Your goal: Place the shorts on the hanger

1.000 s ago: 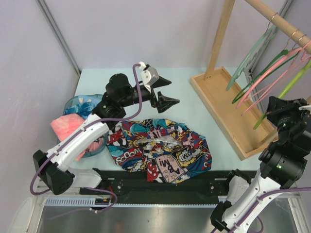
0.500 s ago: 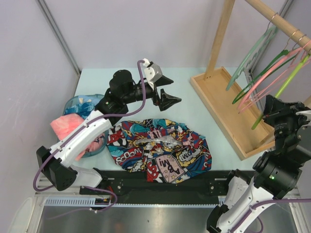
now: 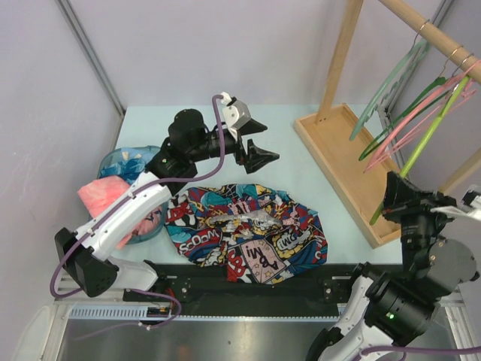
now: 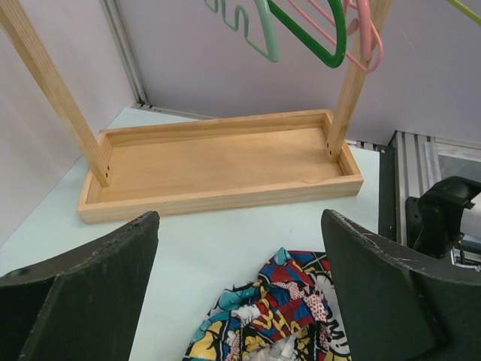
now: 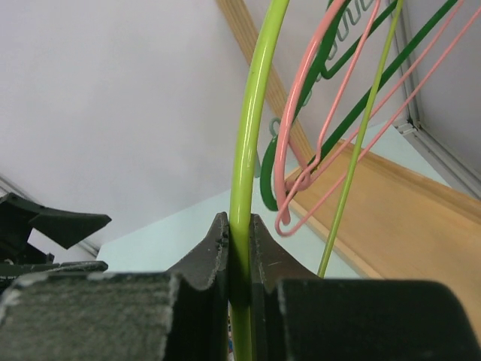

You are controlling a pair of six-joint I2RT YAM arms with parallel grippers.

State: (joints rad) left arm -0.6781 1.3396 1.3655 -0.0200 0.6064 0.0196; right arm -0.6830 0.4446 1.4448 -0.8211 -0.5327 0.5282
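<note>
The comic-print shorts (image 3: pixel 248 233) lie crumpled on the table near the front; part of the shorts shows in the left wrist view (image 4: pixel 282 316). My left gripper (image 3: pixel 255 143) is open and empty, hovering above the table behind the shorts. My right gripper (image 3: pixel 394 197) is shut on the lime yellow-green hanger (image 3: pixel 425 135), low on its arm; the hanger slants up to the wooden rail. In the right wrist view the hanger (image 5: pixel 252 150) passes between my closed fingers (image 5: pixel 218 248).
A wooden rack with a tray base (image 3: pixel 342 162) stands at the right, holding dark green (image 3: pixel 398 124) and pink hangers (image 3: pixel 421 113). A blue basket (image 3: pixel 120 162) and pink cloth (image 3: pixel 101 195) sit at the left.
My right arm has pulled toward the front and left with the lime hanger, tilting it away from the other hangers. The left gripper has barely moved.
</note>
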